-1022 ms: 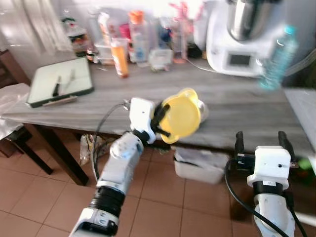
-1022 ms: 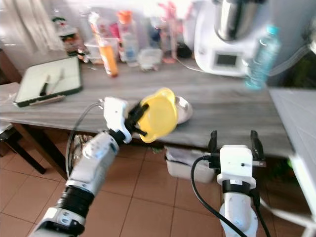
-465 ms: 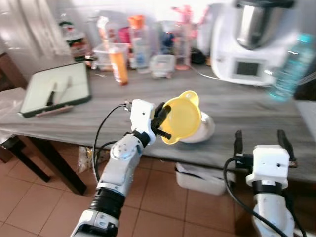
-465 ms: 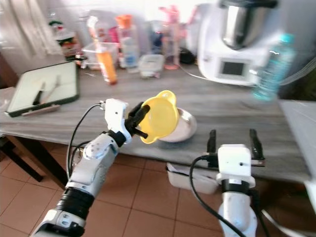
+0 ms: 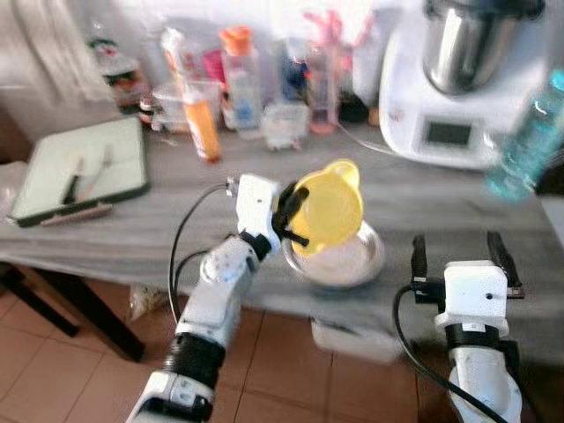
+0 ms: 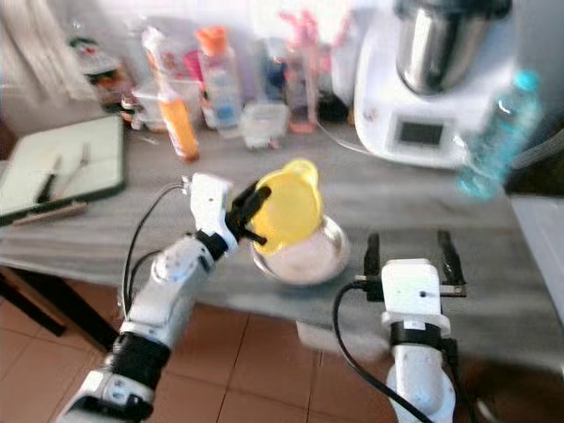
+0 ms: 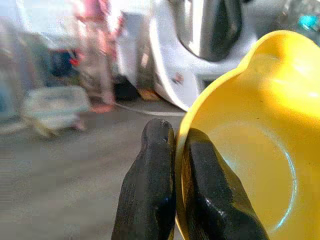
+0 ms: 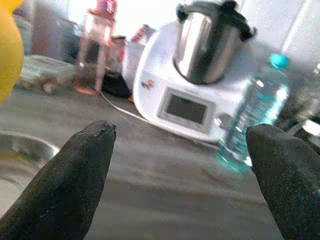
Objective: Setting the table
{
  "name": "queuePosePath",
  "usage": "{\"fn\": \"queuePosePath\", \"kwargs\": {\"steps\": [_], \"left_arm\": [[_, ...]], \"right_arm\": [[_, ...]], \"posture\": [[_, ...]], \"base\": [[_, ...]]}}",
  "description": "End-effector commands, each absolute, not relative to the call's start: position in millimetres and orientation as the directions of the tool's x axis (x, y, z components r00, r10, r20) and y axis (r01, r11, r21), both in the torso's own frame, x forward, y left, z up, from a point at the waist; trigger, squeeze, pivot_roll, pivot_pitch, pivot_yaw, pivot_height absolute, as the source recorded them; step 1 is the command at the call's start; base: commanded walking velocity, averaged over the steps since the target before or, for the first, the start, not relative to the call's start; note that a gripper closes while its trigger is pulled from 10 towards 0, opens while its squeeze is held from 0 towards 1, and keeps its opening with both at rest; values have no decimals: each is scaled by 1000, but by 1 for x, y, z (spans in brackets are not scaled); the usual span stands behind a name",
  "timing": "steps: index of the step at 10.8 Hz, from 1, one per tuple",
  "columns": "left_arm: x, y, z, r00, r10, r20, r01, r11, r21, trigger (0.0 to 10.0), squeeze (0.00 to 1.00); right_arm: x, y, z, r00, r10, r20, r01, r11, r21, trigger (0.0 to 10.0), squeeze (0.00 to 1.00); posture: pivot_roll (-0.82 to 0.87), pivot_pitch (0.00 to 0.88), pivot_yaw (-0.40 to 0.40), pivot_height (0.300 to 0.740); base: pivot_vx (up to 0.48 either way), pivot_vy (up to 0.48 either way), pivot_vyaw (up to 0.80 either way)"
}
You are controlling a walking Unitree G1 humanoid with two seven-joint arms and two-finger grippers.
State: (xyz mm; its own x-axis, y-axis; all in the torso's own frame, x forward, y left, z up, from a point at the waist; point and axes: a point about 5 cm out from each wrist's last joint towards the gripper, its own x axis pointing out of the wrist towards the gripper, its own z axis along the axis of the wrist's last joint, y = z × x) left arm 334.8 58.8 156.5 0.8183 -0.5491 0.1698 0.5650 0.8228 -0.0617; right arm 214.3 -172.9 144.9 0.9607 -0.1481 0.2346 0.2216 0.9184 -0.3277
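A yellow plastic bowl (image 5: 330,208) hangs tilted on its side, my left gripper (image 5: 292,216) shut on its rim. In the left wrist view both black fingers (image 7: 152,190) pinch the yellow bowl's (image 7: 250,150) edge. Just below it a steel bowl (image 5: 339,260) rests near the front edge of the grey wooden table (image 5: 132,238). My right gripper (image 5: 458,256) stands open at the table's front edge, right of the steel bowl, with nothing between its fingers (image 8: 70,175).
At the back stand a white kitchen machine (image 5: 458,79), several bottles and jars (image 5: 238,75) and an orange bottle (image 5: 201,128). A blue water bottle (image 5: 529,141) is at the right. A green cutting board (image 5: 84,167) with a knife lies at the left.
The camera has come closer to the table. The yellow bowl in my left gripper now hangs over the steel bowl's rim; the right gripper stays open.
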Motion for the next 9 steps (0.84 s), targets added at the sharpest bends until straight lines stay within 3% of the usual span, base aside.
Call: {"fn": "queuePosePath", "kwargs": {"steps": [1,4,9], "left_arm": [[337,69,157,836,-522,169,537,841,-63,10000,0],[339,69,159,835,-524,169,540,839,-65,10000,0],[357,84,172,864,-470,178,478,878,-2,10000,0]], "right_arm": [[213,-167,147,962,-130,240,205,924,-323,10000,0],[210,-168,147,964,-128,232,201,924,-326,10000,0],[210,-165,154,963,-92,255,183,915,-360,10000,0]], "posture": [[13,44,75,740],[8,48,70,740],[11,41,61,740]], "base": [[319,0,0],[305,0,0],[0,0,0]]}}
